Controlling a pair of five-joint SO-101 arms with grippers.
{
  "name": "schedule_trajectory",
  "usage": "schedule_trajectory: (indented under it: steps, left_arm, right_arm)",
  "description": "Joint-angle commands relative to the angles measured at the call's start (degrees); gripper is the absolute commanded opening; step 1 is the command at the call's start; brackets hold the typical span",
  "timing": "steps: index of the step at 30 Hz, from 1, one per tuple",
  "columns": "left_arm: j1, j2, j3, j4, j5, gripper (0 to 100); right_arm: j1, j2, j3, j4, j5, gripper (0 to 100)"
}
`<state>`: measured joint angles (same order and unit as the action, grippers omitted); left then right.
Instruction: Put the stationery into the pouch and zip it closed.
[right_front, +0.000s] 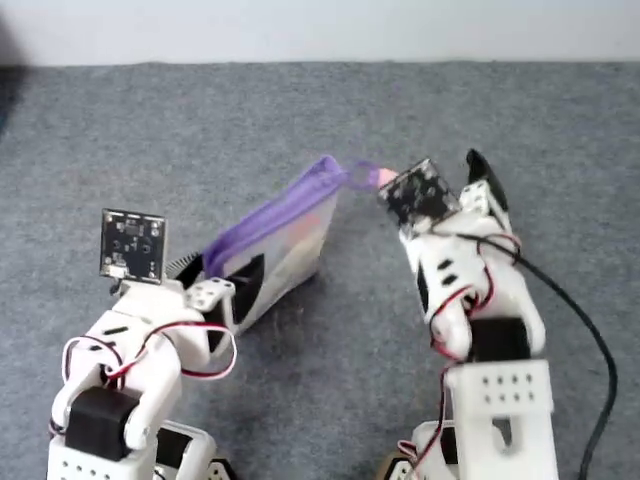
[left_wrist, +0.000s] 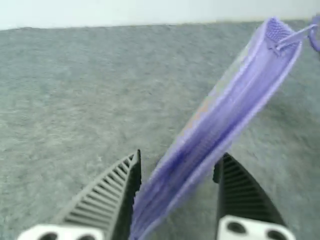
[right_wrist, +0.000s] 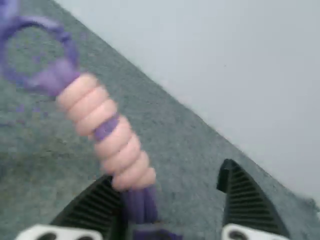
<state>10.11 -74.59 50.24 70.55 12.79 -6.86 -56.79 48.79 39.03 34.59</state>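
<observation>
On grey carpet (right_front: 150, 130), upright purple pouch (right_front: 285, 225) in part-open left jaws; right jaws apart beside pink-beaded pull (right_wrist: 107, 135).

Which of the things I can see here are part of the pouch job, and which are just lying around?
Part of the job: purple pouch, standing on edge in the left gripper; its pink beaded zip pull, between the open fingers of the right gripper.
Just there: grey mat; black cable beside the right arm.
</observation>
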Motion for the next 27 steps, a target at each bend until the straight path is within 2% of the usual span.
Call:
schedule_trajectory:
  steps: [1, 4, 7, 16, 21, 23, 27]
  left_arm:
    - [-2.7, 0.6, 1.4, -4.3, 0.9, 23]
    - [-5.4, 0.6, 2.8, -5.5, 1.1, 23]
    - [-8.2, 0.6, 2.9, -5.2, 3.0, 23]
    - [-11.2, 0.4, 2.6, -4.8, 7.6, 23]
    - [-11.2, 0.1, -1.5, 0.2, 12.0, 23]
    - [-11.0, 0.1, -4.4, 2.1, 13.6, 23]
    - [-12.0, 0.1, -5.5, 2.9, 13.6, 23]
  right_arm:
    - [-4.2, -7.9, -2.7, 7.5, -1.3, 27.5]
    - [-8.0, -13.9, -2.7, 13.2, -1.6, 27.5]
    - [-11.1, -18.8, -2.7, 18.2, -5.0, 27.5]
    - [-11.4, -25.5, -3.0, 26.3, -12.5, 27.4]
    - [-11.3, -27.6, -3.0, 30.5, -19.4, 27.3]
    - [-11.3, -28.2, -3.1, 32.4, -23.0, 24.2]
    - [-11.3, -29.8, -3.9, 34.5, -29.5, 10.2]
